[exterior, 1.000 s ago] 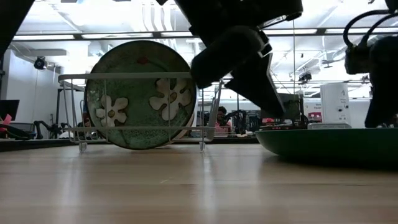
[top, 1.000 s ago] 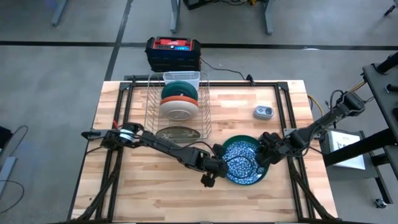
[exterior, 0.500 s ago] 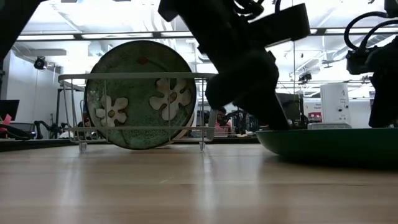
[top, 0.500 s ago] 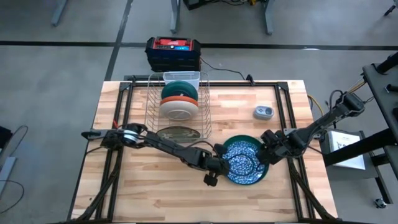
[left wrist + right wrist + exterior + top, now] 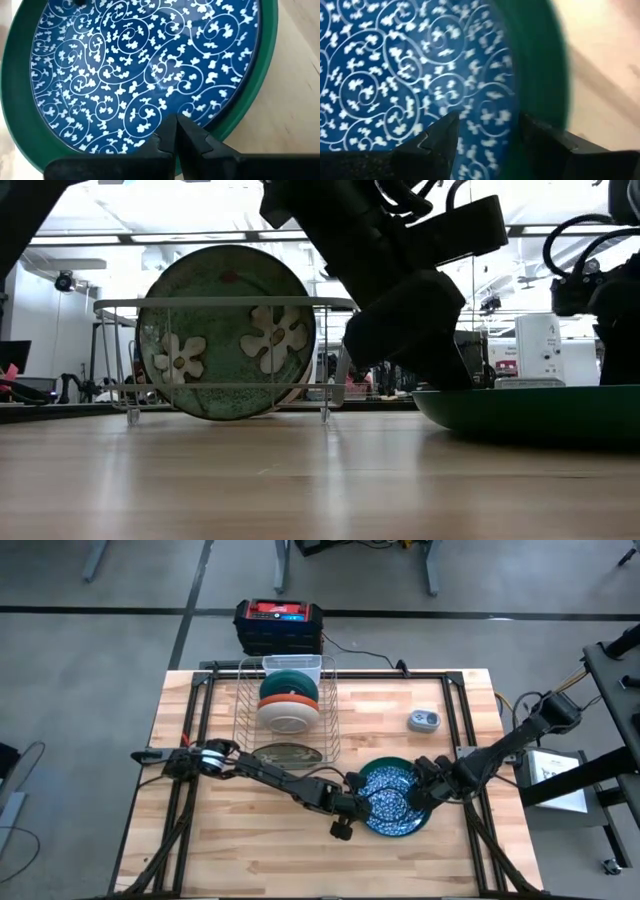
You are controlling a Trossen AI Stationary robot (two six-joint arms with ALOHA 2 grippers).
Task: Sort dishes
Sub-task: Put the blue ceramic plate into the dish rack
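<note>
A: Where are the dishes?

B: A blue plate with white scrolls lies inside a wider green plate on the surface, toward its front right in the high view. The rest sit in the rack behind: a teal dish, an orange one and a white one stacked on edge, with a flowered plate standing upright at the rack's front.

A: And the left pincer?

B: The left pincer is clenched with nothing between its tips. Its own view shows the two tips pressed together just over the near edge of the blue plate, above the green rim. In the low view that arm comes down at the green plate's left edge.

A: The right one?

B: The right pincer sits at the plates' right side. Its fingers stand apart over the blue plate, beside the green rim, released and grasping nothing.

A: Anything else about?

B: A small grey device lies on the surface right of the rack, well apart from the plates. A red and black box sits on the floor behind the surface.
</note>
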